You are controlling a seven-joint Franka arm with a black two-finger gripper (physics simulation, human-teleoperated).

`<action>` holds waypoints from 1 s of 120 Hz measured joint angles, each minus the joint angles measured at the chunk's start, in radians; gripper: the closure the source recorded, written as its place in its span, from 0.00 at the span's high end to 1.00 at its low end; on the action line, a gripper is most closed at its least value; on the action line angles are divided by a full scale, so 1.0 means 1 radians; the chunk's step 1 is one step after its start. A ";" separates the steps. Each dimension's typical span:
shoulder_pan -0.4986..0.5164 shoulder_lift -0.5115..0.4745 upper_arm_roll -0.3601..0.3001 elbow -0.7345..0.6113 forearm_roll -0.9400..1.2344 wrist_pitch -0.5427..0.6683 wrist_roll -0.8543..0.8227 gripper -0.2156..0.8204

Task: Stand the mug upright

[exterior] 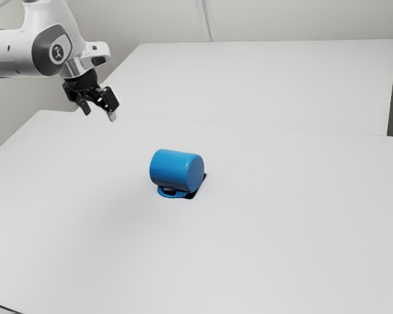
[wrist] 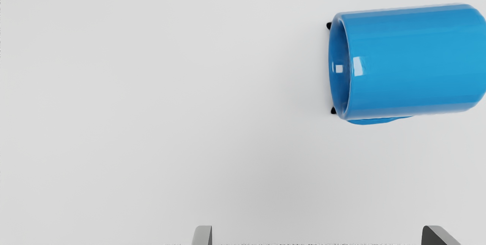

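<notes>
Lying sideways: blue mug (exterior: 172, 169) on white table (exterior: 281, 235)

Exterior view: the mug's mouth is hidden; its round base faces out. The looped handle (exterior: 173, 195) and a mostly covered black piece (exterior: 190, 195) lie beneath. The gripper (exterior: 99, 114) hangs well apart, jaws released.

Wrist view: the base is cut off; the glossy cylinder's hollow mouth shows.

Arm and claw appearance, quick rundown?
White, rounded arm with a dark grey joint cap carrying a small pale marking. Claw is black and angular, two-fingered, with grey, blocky fingertips.
</notes>
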 joint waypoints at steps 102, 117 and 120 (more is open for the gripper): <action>0.122 0.451 0.067 0.030 -0.916 -0.061 0.382 0.79; 0.131 0.481 0.074 0.039 -1.004 -0.093 0.436 0.79; 0.131 0.485 0.075 0.041 -1.017 -0.098 0.446 0.79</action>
